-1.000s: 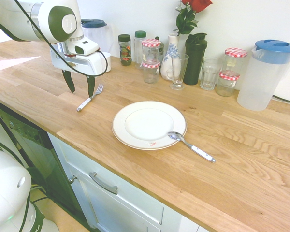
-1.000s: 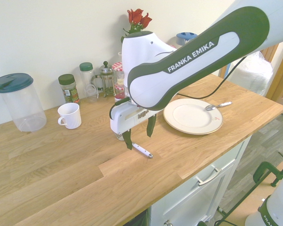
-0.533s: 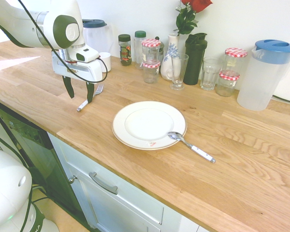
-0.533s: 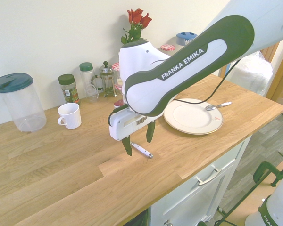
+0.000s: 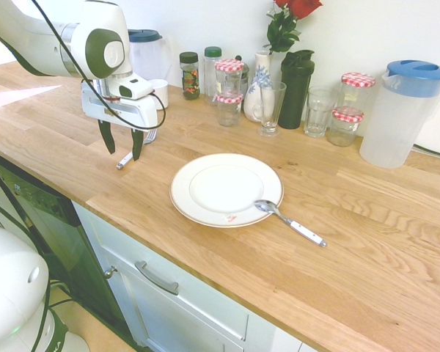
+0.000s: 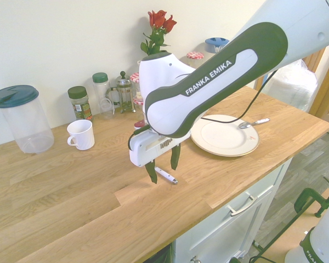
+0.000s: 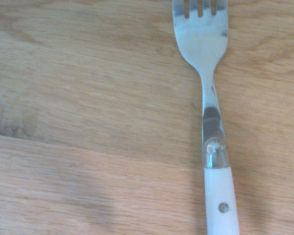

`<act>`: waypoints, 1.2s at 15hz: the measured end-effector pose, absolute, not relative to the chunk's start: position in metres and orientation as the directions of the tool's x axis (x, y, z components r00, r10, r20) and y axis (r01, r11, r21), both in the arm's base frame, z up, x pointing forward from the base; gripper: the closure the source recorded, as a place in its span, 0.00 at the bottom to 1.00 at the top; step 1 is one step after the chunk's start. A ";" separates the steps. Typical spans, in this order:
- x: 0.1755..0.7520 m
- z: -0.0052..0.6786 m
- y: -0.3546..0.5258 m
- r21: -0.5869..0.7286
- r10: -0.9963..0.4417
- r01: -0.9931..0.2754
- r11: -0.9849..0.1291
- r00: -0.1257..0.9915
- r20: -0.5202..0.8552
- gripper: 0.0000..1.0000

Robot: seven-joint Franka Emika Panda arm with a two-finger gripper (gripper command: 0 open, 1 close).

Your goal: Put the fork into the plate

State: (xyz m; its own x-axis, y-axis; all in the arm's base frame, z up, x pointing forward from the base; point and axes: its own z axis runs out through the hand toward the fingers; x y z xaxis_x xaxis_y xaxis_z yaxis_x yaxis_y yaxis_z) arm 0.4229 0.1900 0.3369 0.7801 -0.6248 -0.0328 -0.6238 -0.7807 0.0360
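2 fingers, spread apart and empty, have come down to straddle the fork (image 7: 219,196); a grip looks next, before the plate (image 5: 227,187).

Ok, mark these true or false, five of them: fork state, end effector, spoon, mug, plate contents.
1. The fork lies on the wooden counter. True.
2. The end effector is closed on the fork. False: its fingers stand apart, over the fork.
3. The spoon has its bowl on the plate's rim and its handle end off the plate. True.
4. The white mug stands on the plate. False: it stands on the counter.
5. The fork is already in the plate. False: it is beside it, apart.
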 end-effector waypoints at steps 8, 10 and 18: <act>0.426 0.325 0.187 0.043 -0.622 -0.620 -0.783 0.782 -0.046 1.00; 0.426 0.325 0.187 0.042 -0.621 -0.620 -0.784 0.782 -0.045 1.00; 0.427 0.326 0.187 0.038 -0.622 -0.620 -0.783 0.782 -0.043 1.00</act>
